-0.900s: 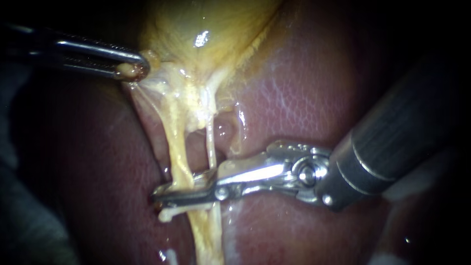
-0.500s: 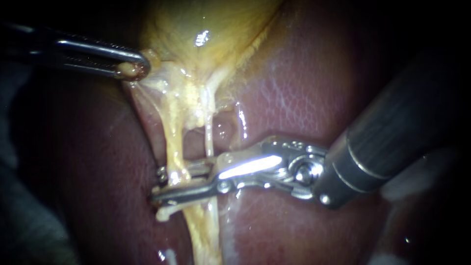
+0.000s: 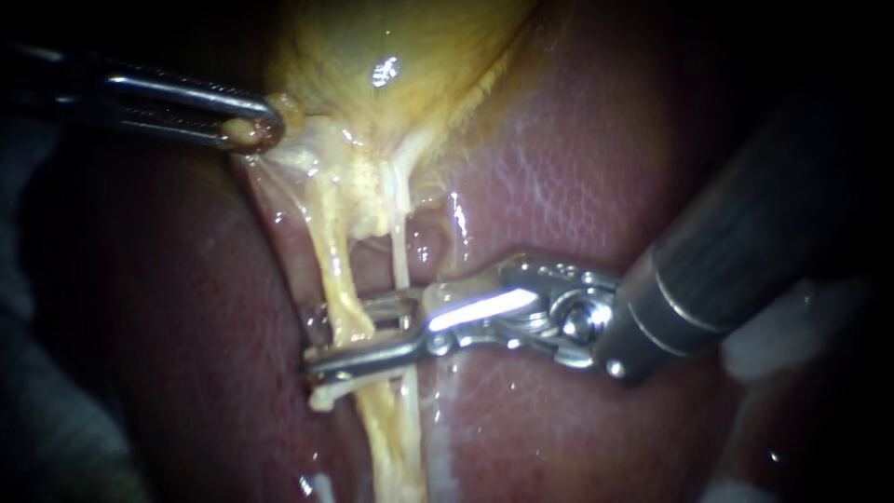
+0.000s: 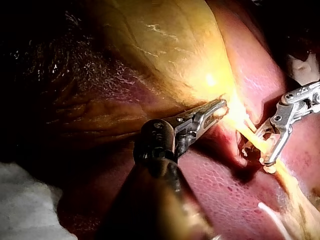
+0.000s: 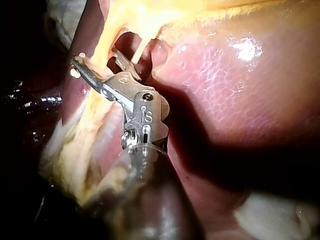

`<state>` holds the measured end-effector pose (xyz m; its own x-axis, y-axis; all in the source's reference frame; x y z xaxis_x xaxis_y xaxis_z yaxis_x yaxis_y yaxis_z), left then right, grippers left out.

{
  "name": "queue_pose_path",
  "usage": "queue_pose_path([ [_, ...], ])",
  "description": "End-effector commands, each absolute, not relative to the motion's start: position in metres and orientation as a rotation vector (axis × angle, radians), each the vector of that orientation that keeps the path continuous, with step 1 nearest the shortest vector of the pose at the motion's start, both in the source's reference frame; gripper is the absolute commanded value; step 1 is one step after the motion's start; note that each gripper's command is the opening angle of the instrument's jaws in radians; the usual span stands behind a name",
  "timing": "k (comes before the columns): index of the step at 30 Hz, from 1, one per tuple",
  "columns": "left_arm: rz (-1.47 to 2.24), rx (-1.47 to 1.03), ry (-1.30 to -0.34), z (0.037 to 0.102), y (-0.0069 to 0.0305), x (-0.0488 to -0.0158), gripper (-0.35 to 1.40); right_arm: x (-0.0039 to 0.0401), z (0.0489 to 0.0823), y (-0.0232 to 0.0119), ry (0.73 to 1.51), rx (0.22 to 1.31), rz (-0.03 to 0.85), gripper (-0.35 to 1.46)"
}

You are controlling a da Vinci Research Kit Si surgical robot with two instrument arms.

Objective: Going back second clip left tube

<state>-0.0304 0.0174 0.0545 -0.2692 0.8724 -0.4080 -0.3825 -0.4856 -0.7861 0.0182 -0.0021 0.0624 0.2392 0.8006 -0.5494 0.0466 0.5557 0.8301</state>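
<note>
R instrument (image 3: 326, 337) jaws spread round left tube (image 3: 337, 270); L instrument (image 3: 250, 130) pinching gallbladder (image 3: 391, 56). Back out crooked, you'll snag it.

The right instrument (image 3: 318, 343) opened its jaws, which had been closed across the left tube (image 3: 333, 263), and drew back slightly.

gallbladder (image 3: 391, 56) up top, liver (image 3: 577, 186) under it and to right. left instrument (image 3: 264, 130) at gallbladder's lower-left edge. right instrument (image 3: 324, 343) lower, straddling left tube (image 3: 337, 275).
</note>
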Motion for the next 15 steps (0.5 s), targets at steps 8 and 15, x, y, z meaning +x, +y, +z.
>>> queue_pose_path([
  [8,1.866,-1.087,-0.709,0.0544,0.0174,-0.0303,-0.35,0.0164,0.06,-0.0023,1.26,0.878,0.525,0.5],
  [15,1.866,-1.087,-0.709,0.0544,0.0174,-0.0303,-0.35,0.0162,0.0587,-0.002,1.27,0.879,0.5,0.49],
])
